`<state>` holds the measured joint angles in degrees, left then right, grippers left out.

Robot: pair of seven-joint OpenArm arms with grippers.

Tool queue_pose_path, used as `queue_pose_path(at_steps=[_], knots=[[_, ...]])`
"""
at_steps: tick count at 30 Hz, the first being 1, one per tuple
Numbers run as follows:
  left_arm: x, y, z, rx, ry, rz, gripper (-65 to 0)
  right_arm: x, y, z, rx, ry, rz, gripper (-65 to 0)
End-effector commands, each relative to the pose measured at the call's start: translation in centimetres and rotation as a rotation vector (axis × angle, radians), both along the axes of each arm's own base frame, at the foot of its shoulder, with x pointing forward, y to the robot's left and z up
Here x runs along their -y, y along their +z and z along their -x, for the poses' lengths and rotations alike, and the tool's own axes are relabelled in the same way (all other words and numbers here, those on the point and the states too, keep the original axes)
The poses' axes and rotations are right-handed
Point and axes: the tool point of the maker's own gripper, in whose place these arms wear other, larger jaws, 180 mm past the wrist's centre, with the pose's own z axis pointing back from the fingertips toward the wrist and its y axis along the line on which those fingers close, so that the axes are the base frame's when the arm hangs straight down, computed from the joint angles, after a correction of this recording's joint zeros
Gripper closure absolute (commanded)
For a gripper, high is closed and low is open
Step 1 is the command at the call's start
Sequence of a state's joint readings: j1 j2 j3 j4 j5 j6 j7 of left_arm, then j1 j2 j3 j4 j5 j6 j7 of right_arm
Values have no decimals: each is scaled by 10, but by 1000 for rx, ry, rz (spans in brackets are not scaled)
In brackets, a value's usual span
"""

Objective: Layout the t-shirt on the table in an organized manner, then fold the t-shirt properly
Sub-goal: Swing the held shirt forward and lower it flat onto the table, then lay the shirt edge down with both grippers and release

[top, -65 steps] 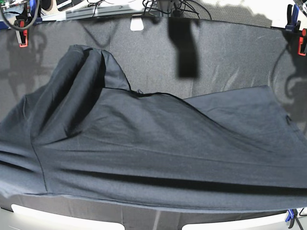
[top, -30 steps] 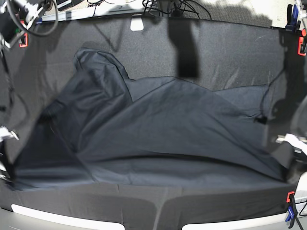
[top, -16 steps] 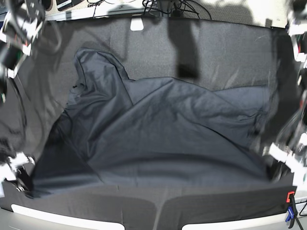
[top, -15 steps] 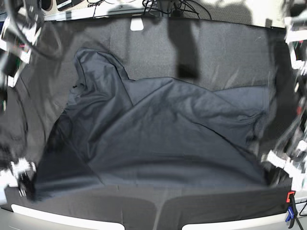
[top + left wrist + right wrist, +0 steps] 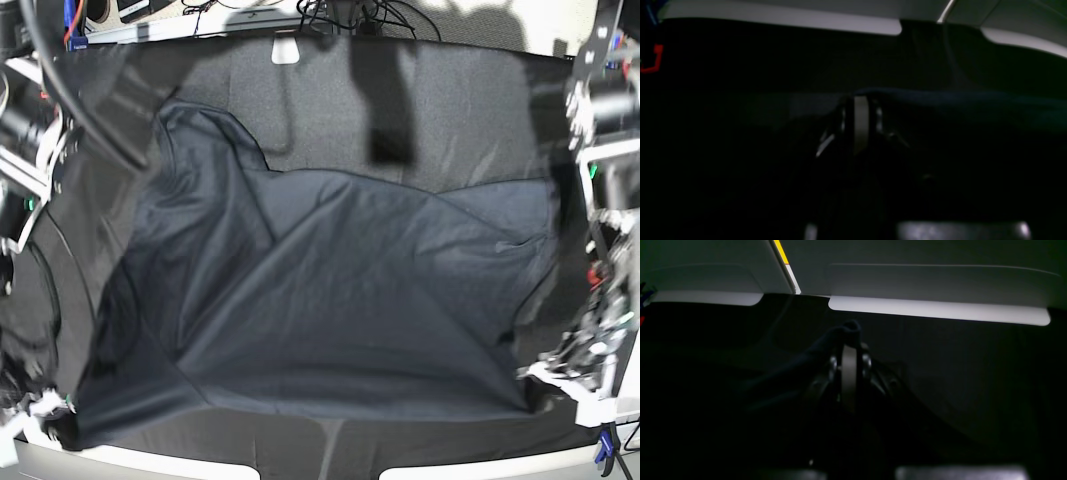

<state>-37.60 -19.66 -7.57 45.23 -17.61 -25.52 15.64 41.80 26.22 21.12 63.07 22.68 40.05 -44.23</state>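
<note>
Black table [image 5: 470, 90], t-shirt [image 5: 330, 290] now held lower, flatter

A tangle of black cables [image 5: 345, 12] runs along the far edge, beside a small white tag [image 5: 286, 50]. A red clamp [image 5: 650, 60] shows in the left wrist view, and a blue clamp [image 5: 604, 450] sits at the near corner.
</note>
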Motion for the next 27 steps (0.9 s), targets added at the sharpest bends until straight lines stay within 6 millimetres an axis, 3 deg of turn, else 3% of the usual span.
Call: queue_pose_path(at_steps=[1, 8, 17, 27], knots=[[-4, 32, -14, 87, 14, 8, 0, 1, 37, -8, 106, 2, -25, 0], [0, 29, -30, 106, 26, -19, 0, -17, 44, -26, 132, 17, -65, 0], [0, 59, -44, 156, 28, -25, 0, -35, 39, -49, 86, 51, 29, 0], [0, 62, -45, 162, 28, -24, 0, -31, 65, -59, 141, -2, 84, 0]])
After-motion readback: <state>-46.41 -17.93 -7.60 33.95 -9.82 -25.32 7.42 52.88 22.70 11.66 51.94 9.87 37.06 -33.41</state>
